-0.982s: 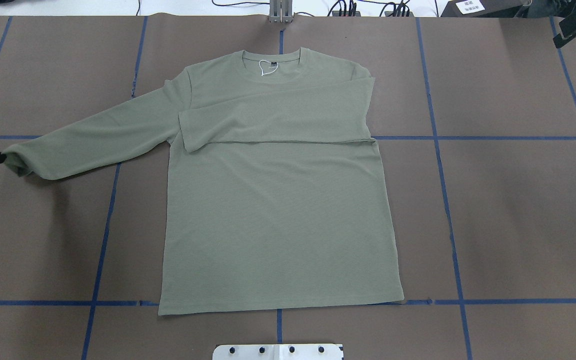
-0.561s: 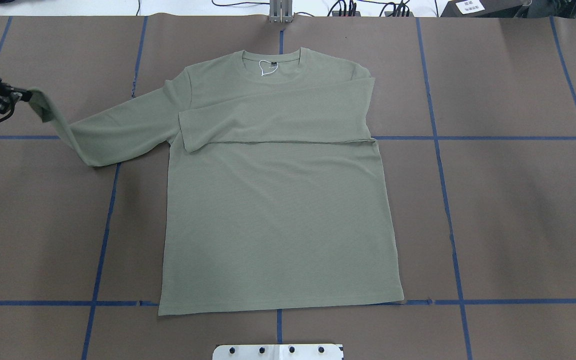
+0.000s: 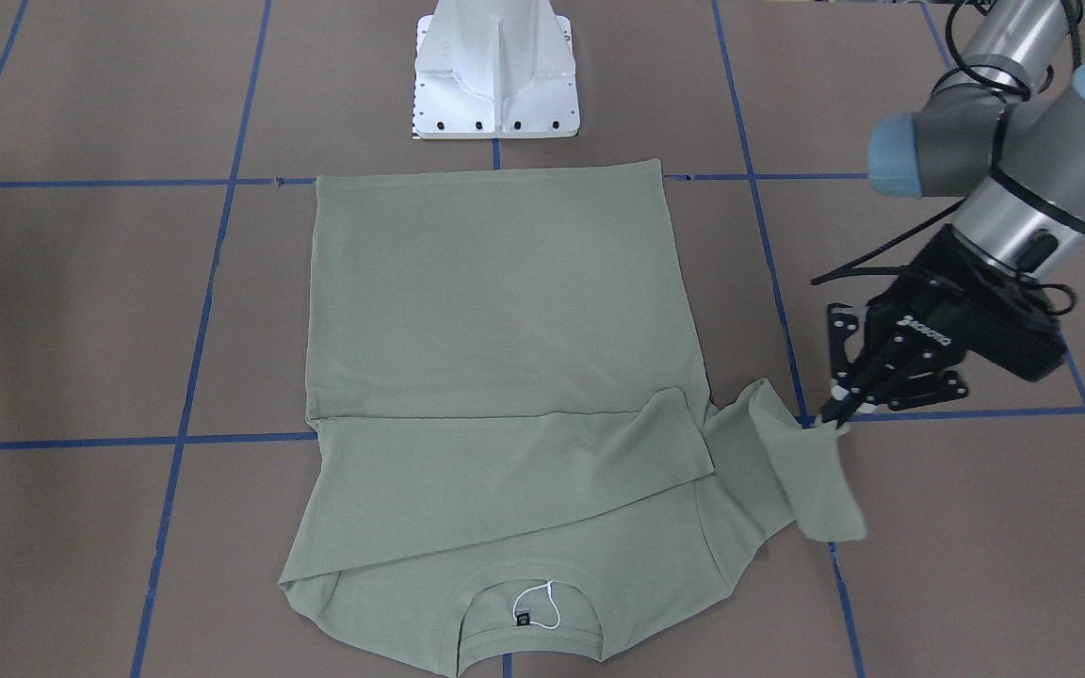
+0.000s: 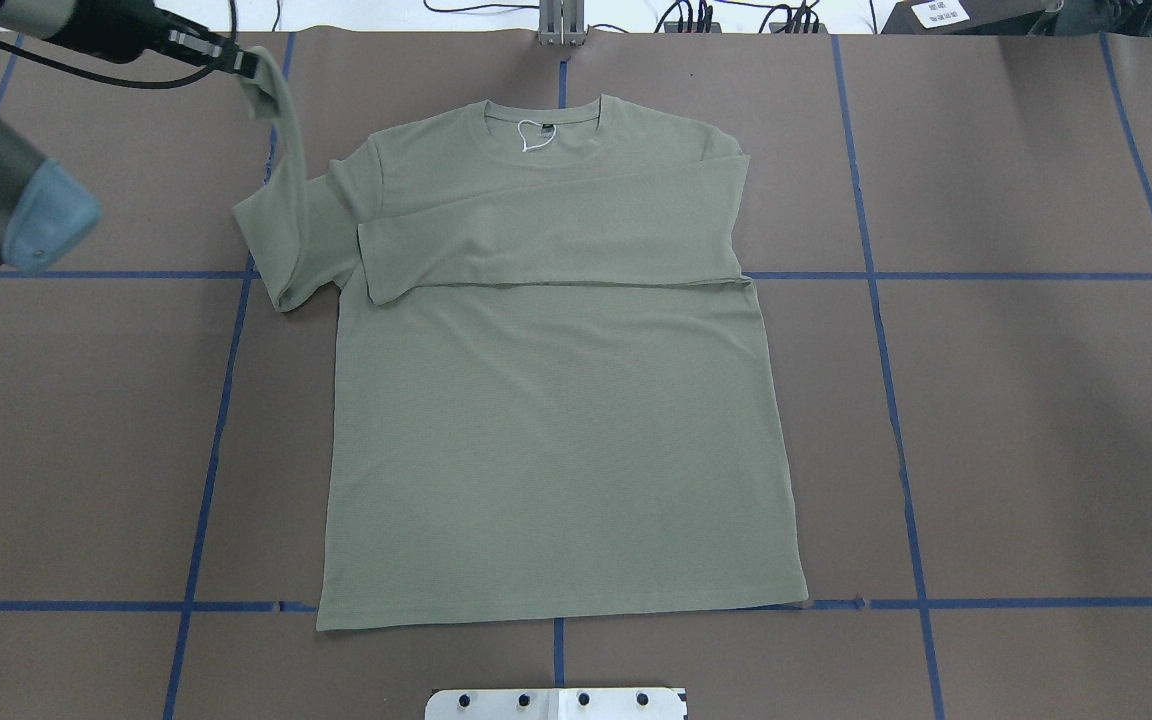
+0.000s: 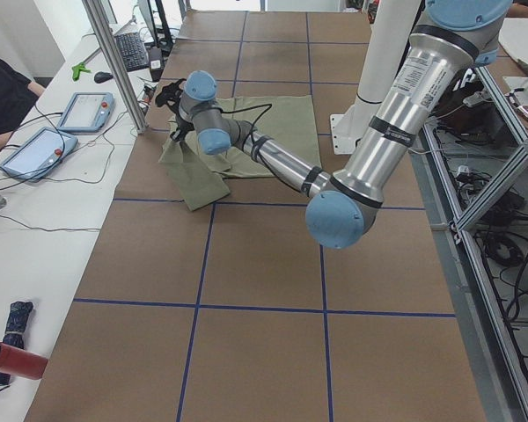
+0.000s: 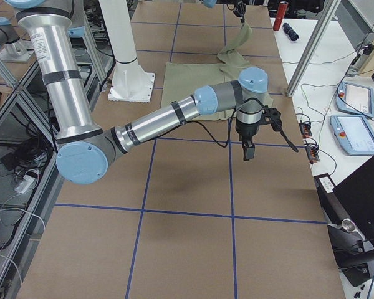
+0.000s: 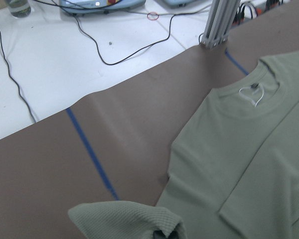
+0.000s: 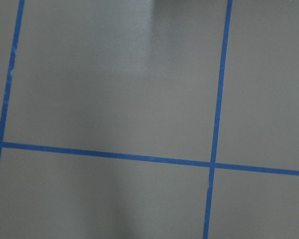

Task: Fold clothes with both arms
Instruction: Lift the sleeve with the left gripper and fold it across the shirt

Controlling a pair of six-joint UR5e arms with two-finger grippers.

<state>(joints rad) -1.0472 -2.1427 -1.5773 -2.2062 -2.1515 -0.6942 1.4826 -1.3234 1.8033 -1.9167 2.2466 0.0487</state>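
One shirt lay flat at the centre of the table, collar far. One folded sleeve crossed the chest. One raised sleeve hung from the left gripper, clamped on its cuff. One right gripper hung over the right end; whether open or closed could not be told.

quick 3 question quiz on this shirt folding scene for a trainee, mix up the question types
1. True or false: the left claw is shut on a sleeve of the shirt, holding its cuff above the table.
2. Where does the other sleeve lie? A) folded across the chest B) hanging off the table C) tucked under the hem
3. Which claw hangs over bare table, touching no cloth?
Key: 1 true; 2 A; 3 the right claw.
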